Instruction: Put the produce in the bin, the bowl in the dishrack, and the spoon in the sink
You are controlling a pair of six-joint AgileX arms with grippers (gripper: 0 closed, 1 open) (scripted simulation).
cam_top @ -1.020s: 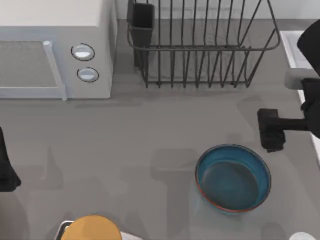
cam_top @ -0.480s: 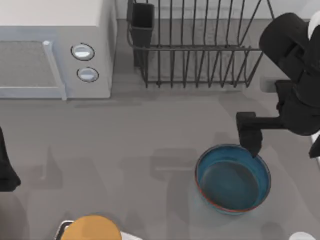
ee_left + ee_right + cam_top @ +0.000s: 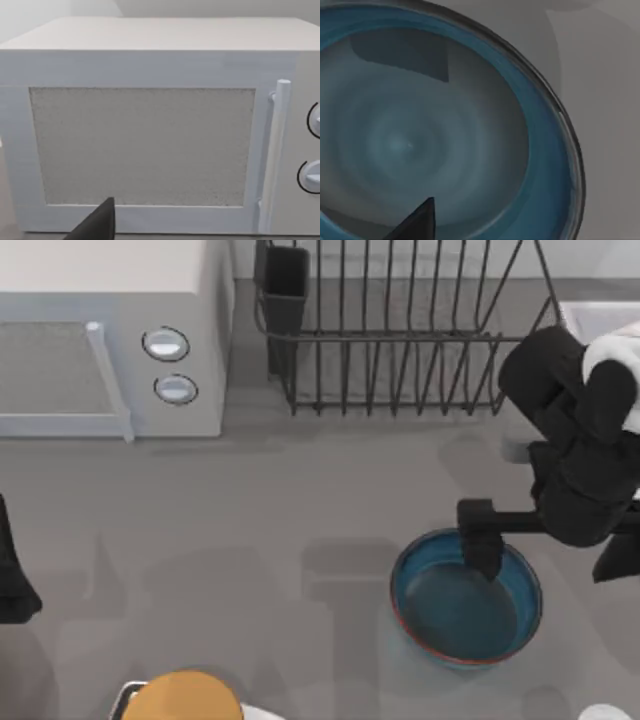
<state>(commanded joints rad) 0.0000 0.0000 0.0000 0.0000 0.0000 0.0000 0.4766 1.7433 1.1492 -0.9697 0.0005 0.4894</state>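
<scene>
A: Fingers, right gripper: item one. Position, over the far rim of the bowl, tips reaching down just inside the wall. Whether they are spread or pressed together, cannot tell; from above they read as one dark block, and the right wrist view offers a single dark tip at the edge.

B: Larger items first, please. Surface?

A: Grey, carrying a white microwave at far left and the dishrack at far centre, its black utensil cup at the left corner. Sink: pale rim at far right, partly behind the right arm.

B: Bowl, then.

A: Blue-teal, glazed, thin reddish-brown rim, upright on the surface toward the near right, well apart from the rack. Interior bare in the right wrist view.

B: Handling?

A: Judged rigid, glossy, probably slippery and liable to chip. Wide body, so no grasp across it; best hold is a pinch on the wall at the rim, one finger inside, one outside.

B: Left gripper?

A: Parked at the left edge, facing the microwave.
</scene>
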